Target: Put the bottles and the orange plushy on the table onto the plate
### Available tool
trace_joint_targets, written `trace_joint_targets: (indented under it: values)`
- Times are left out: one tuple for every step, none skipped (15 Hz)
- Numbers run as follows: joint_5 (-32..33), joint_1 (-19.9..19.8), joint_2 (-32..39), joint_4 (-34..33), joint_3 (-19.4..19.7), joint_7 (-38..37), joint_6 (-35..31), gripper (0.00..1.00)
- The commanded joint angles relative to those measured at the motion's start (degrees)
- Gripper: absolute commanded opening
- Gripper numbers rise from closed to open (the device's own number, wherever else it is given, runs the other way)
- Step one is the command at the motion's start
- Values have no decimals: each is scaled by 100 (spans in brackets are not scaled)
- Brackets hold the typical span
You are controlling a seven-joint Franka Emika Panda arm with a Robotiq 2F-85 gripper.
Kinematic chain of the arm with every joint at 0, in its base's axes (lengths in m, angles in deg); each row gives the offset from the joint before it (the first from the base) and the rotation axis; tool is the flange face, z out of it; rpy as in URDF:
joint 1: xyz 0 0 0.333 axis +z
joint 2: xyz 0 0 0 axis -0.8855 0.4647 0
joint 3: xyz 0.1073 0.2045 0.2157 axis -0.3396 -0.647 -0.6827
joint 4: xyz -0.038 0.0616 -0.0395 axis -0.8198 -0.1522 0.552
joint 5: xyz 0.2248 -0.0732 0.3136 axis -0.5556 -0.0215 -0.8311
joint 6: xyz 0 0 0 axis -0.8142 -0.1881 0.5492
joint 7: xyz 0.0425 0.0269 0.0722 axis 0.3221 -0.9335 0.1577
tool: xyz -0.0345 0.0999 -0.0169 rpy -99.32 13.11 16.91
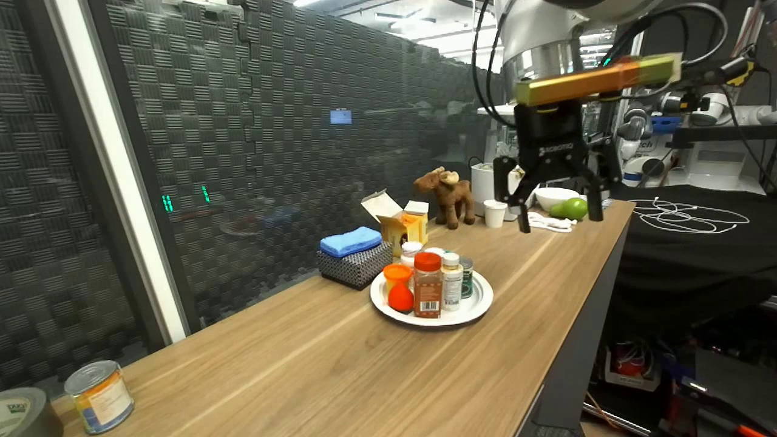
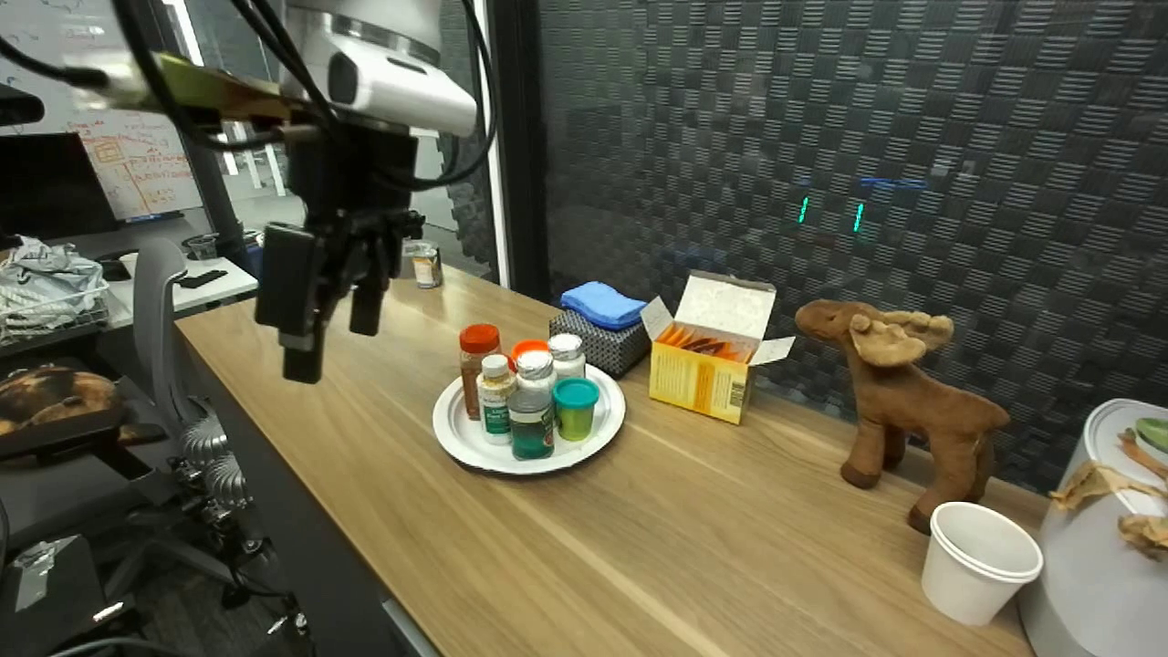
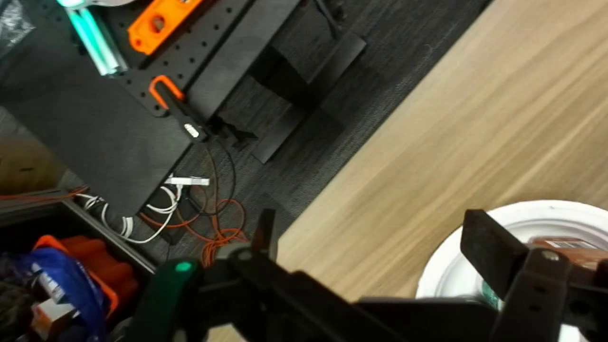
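Note:
On the table (image 1: pixel 291 364) stands the round white plate (image 1: pixel 482 303), crowded with bottles. They include a red-lidded spice jar (image 1: pixel 428 285), a white bottle (image 1: pixel 451 282), a white-capped clear bottle (image 2: pixel 533 415) and a short green-lidded jar (image 2: pixel 576 411). At the plate's front edge sits a small round orange thing (image 1: pixel 400 297), seemingly the orange plushy, beside an orange-rimmed cup (image 1: pixel 397 273). My gripper (image 1: pixel 559 221) hangs in the air, well above the tabletop and apart from the plate. Its fingers are spread wide with only air between them; in the wrist view one finger (image 3: pixel 491 251) overlaps the plate.
Behind the plate are a dark patterned box (image 1: pixel 358 267) topped by a blue cloth (image 2: pixel 602 306), an opened yellow box (image 2: pixel 701 374) and a brown moose toy (image 2: pixel 903 401). White cups (image 2: pixel 981 561) stand farther along. A can (image 1: pixel 100 397) and tape roll (image 1: pixel 24 413) occupy the near end.

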Motion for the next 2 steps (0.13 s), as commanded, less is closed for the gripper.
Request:
trace_joint_targets:
  values:
    - [95, -102, -203, 64, -120, 20, 159, 99]
    - [130, -113, -370, 139, -143, 24, 226, 100]
